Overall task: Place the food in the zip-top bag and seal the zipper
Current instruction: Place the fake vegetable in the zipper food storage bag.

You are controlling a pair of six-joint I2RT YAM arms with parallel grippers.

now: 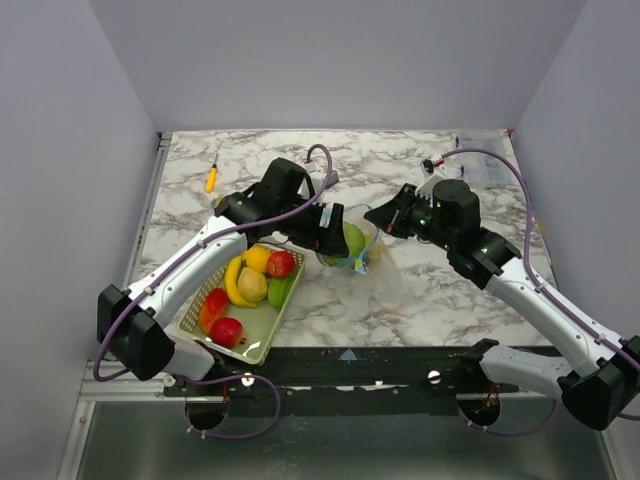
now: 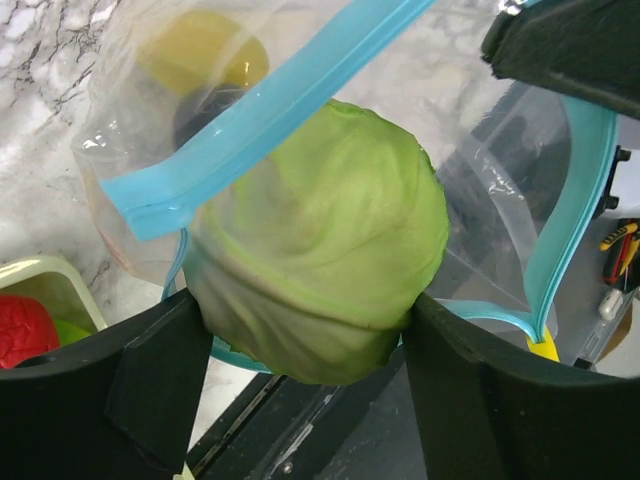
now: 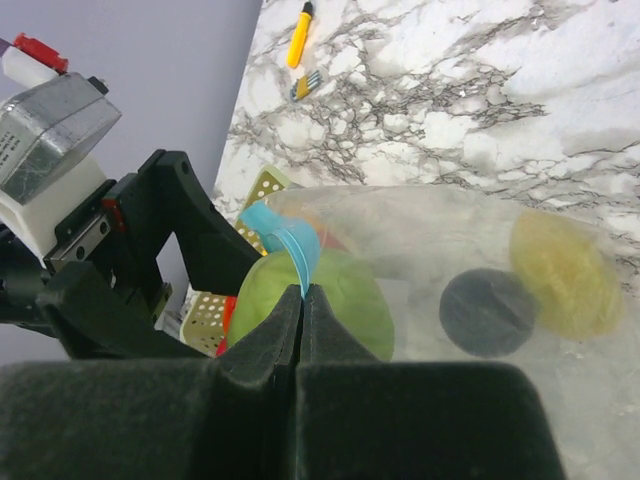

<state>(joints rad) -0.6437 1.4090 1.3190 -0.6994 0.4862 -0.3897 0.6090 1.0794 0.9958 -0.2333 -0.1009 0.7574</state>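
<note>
My left gripper (image 1: 338, 236) is opening around a light green cabbage-like toy vegetable (image 2: 320, 255) at the mouth of the clear zip-top bag (image 1: 372, 250). The light-blue zipper (image 2: 250, 115) crosses over the vegetable. My right gripper (image 1: 392, 218) is shut on the zipper rim (image 3: 290, 245), holding the bag's mouth up. Inside the bag lie a yellow piece (image 3: 565, 270) and a dark round piece (image 3: 488, 312). More food lies in the basket: a banana (image 1: 235, 282), a red tomato (image 1: 281, 263), a red fruit (image 1: 227, 331) and others.
The pale green mesh basket (image 1: 258, 349) stands at the front left, under my left arm. A yellow marker (image 1: 211, 178) lies at the back left. Grey walls close in the marble table (image 1: 440, 290) on three sides. The table's front edge is near the basket.
</note>
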